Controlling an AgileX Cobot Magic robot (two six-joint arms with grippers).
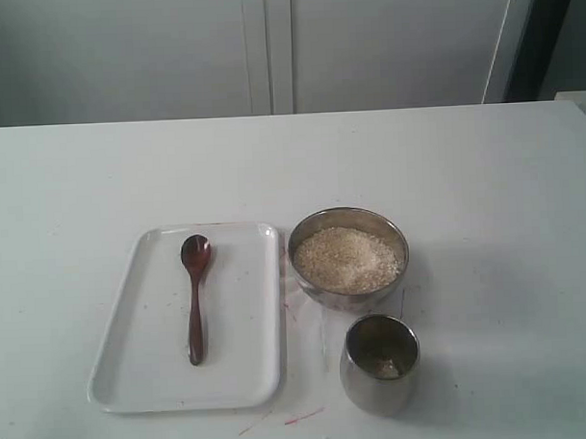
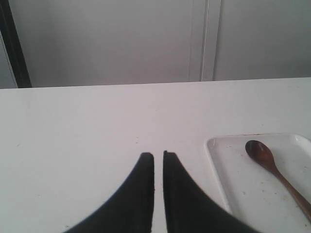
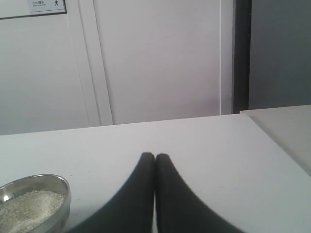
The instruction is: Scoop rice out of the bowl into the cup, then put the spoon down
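The dark wooden spoon (image 1: pixel 195 300) lies on a white tray (image 1: pixel 250 375), its oval bowl toward the far side. To the tray's right stands the steel bowl (image 1: pixel 347 218), heaped with rice (image 1: pixel 347 259). The steel cup (image 1: pixel 380 395) stands just in front of the bowl with a few grains inside. Neither gripper shows in the exterior view. My left gripper (image 2: pixel 158 154) hovers over bare table beside the tray (image 2: pixel 228 160) and spoon (image 2: pixel 272 165), its fingers nearly together with a thin slit and nothing held. My right gripper (image 3: pixel 155 155) is shut and empty, off to the side of the bowl (image 3: pixel 43 178).
The white table (image 1: pixel 484 174) stretches wide around the tray, bowl and cup. Pale cabinet doors (image 1: pixel 268 47) stand behind its far edge. Faint red marks (image 1: pixel 305 415) spot the surface near the tray's front corner.
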